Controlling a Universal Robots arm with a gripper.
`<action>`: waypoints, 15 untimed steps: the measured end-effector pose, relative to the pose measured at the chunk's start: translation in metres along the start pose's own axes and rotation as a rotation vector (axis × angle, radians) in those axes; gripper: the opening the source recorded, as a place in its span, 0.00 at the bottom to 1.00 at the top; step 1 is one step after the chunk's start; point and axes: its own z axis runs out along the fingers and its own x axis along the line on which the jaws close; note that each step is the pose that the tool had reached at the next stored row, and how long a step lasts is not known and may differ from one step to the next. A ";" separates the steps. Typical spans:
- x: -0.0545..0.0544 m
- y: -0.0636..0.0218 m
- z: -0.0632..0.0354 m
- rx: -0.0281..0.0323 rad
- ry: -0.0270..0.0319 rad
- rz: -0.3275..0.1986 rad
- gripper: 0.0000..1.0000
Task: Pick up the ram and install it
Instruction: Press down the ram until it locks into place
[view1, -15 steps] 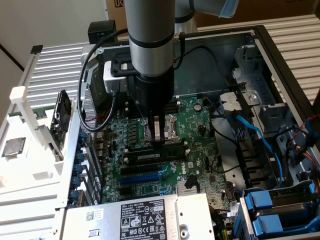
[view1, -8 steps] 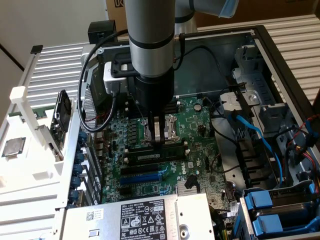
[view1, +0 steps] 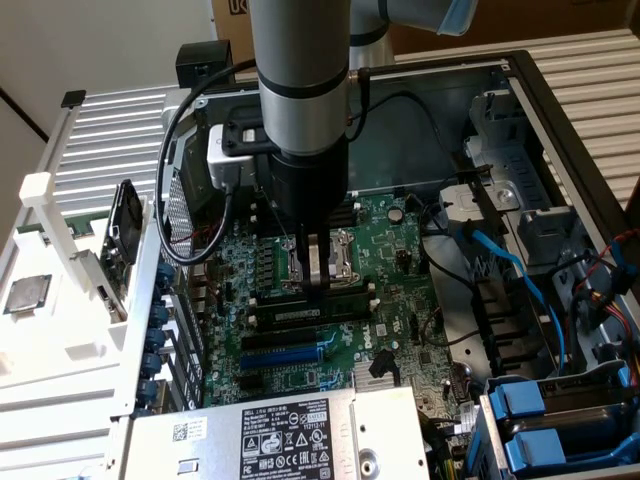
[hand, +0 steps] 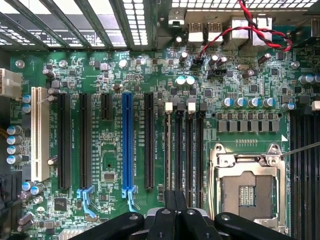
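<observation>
Jaws together, nothing clamped between them. Gripper (view1: 318, 285) stands vertical, tips down on the top edge of the ram (view1: 290, 312), probably to push rather than to carry. Ram lies lengthwise in a memory slot (view1: 352, 303), at 6 o'clock from the CPU socket (view1: 340, 262) in the exterior view, between white latches (view1: 372, 291). Probably placed so for even seating. Cannot tell whether fully seated or whether latches have closed. Socket partly hidden behind the fingers. In the wrist view, gripper (hand: 175, 212) cut off at the frame edge, covering the near ends of the slots (hand: 178, 150); ram hard to make out there. Loose processor chip (view1: 27, 294) well apart, 9 o'clock, on a white tray (view1: 60, 330).
</observation>
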 end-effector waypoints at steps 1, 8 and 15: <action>0.000 0.0000 0.0001 0.0001 -0.0002 0.000 0.11; 0.000 0.0000 0.0009 0.0000 0.0001 0.000 0.11; 0.000 0.0000 0.0018 -0.0001 0.0001 0.000 0.11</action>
